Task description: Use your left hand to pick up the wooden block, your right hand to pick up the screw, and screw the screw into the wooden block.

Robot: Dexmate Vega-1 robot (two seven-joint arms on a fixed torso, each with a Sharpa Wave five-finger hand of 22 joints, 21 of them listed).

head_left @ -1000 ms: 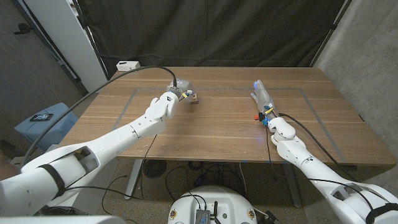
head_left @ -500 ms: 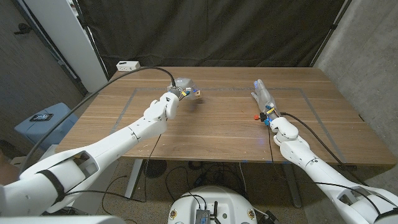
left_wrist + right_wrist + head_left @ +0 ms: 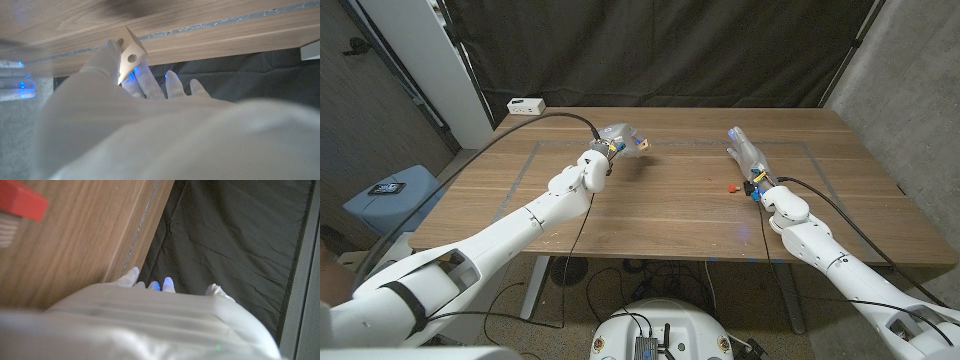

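Head view has my left hand (image 3: 618, 138) raised over the far left part of the wooden table (image 3: 670, 210), at about eleven o'clock from the table's middle, and the wooden block (image 3: 641, 145) sits pinched at my fingertips, clear of the tabletop with its shadow on the wood just below. My left wrist view shows the same block (image 3: 129, 54) close up: pale, square-edged, with a round hole in the face turned toward the camera, and my fingers (image 3: 107, 60) pressed against its sides while the others reach out past it toward the dark curtain (image 3: 660, 50). My right hand (image 3: 748, 160) stands over the right half of the table at about two o'clock, fingers stretched out toward the far edge and holding nothing. The screw (image 3: 731, 186), with its red head, lies on the table just beside that hand, at about eight o'clock from it, apart from my fingers. My right wrist view catches the red head (image 3: 20, 202) blurred against the wood grain, with my fingertips (image 3: 131, 276) pointing past the table's edge at the curtain. A white power strip (image 3: 527, 105) rests at the far left corner of the table.
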